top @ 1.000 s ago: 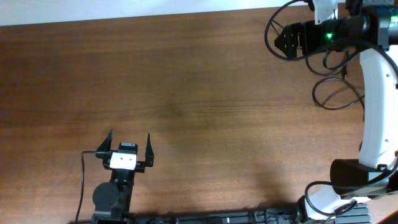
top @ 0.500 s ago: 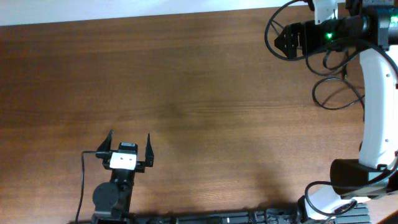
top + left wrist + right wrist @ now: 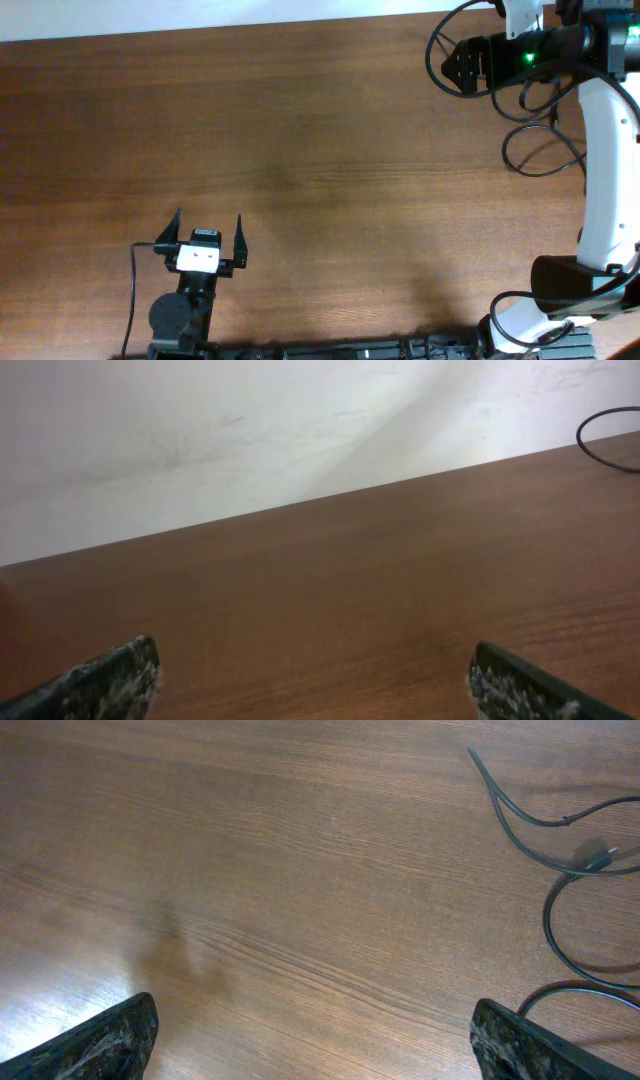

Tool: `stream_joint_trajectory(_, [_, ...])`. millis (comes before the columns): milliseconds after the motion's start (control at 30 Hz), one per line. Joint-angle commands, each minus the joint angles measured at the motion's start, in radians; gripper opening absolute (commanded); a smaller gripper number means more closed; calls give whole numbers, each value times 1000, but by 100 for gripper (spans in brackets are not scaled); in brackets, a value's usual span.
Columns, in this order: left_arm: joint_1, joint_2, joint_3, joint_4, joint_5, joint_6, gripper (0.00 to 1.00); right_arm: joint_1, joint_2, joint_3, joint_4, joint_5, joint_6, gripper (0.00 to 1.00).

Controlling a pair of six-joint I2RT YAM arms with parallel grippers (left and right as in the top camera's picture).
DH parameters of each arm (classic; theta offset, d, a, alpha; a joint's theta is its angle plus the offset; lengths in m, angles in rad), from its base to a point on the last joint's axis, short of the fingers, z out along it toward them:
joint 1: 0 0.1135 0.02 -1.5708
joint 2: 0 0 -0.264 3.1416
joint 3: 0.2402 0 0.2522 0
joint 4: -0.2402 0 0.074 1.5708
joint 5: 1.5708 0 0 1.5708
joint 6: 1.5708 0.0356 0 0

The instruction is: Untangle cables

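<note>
A: Where're the cables [image 3: 506, 152] lying?

B: Far-right part of the table [image 3: 300, 150], just beside the R arm [image 3: 600, 180]. Its white link is covering part of the loop in the overhead view. R wrist cam is showing the cables [image 3: 548, 915] curving along the right edge, with a small plug [image 3: 596, 861] among them.

A: R gripper [image 3: 447, 68]?

B: Hanging near the far edge and pointing left, apart from the cords. Jaws are standing wide, nothing btwn them [image 3: 315, 1040]. A black loop is curving round its head; can't tell if it's a cord or arm wiring.

A: L gripper [image 3: 209, 225]?

B: Sitting at the near-left, well apart from the cables. Jaws are spread too, holding nothing [image 3: 315, 685]. Its cam is catching the wall [image 3: 200, 430] and one bit of loop [image 3: 590, 450] at top right.
</note>
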Motion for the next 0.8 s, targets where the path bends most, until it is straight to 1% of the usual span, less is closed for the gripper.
stream_joint_trajectory(0, [6,-6,-3,-4,-14,17,99,3,-2,6,14,5,-11,99])
stream_joint_trajectory(167, [6,-6,-3,-4,-14,17,99,3,-2,6,36,6,-11,99])
stream_joint_trajectory(367, [6,-6,-3,-4,-14,17,99,37,-5,-32,109,89,-11,99])
stream_joint_trajectory(433, [7,-6,-3,-4,-14,17,99,80,-24,-104,188,140,-11,99])
stream_joint_trajectory(567, [7,-6,-3,-4,-14,17,99,154,-98,-338,405,296,-11,99])
stream_joint_trajectory(633, [6,-6,-3,-4,-14,17,99,161,-154,-443,494,330,-16,99])
stream_joint_trajectory(767, [6,-6,-3,-4,-14,17,99,158,-251,-568,587,348,-16,99])
